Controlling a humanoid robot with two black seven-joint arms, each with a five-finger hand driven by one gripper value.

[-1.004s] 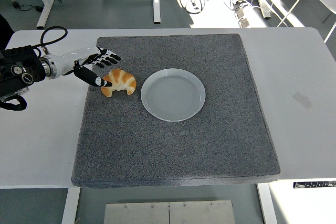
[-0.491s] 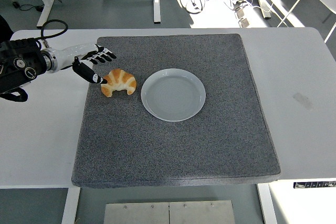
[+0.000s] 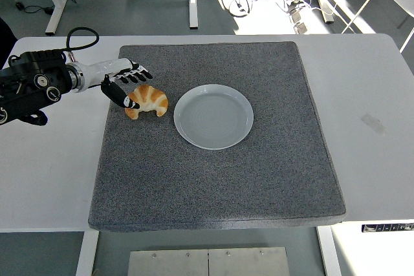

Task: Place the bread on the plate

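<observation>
On the mat (image 3: 213, 179): one croissant (image 3: 147, 101), one plate (image 3: 213, 116).

Grey mat (image 3: 220, 179) on white table (image 3: 375, 95)

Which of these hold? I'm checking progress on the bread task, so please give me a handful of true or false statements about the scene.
1. The croissant lies on the grey mat, left of the plate. True.
2. The plate already holds bread. False: it is empty.
3. The left hand has lifted the croissant. False: its fingers are spread beside it, the thumb at its left end.
4. The right arm reaches over the mat. False: it is out of view.
</observation>
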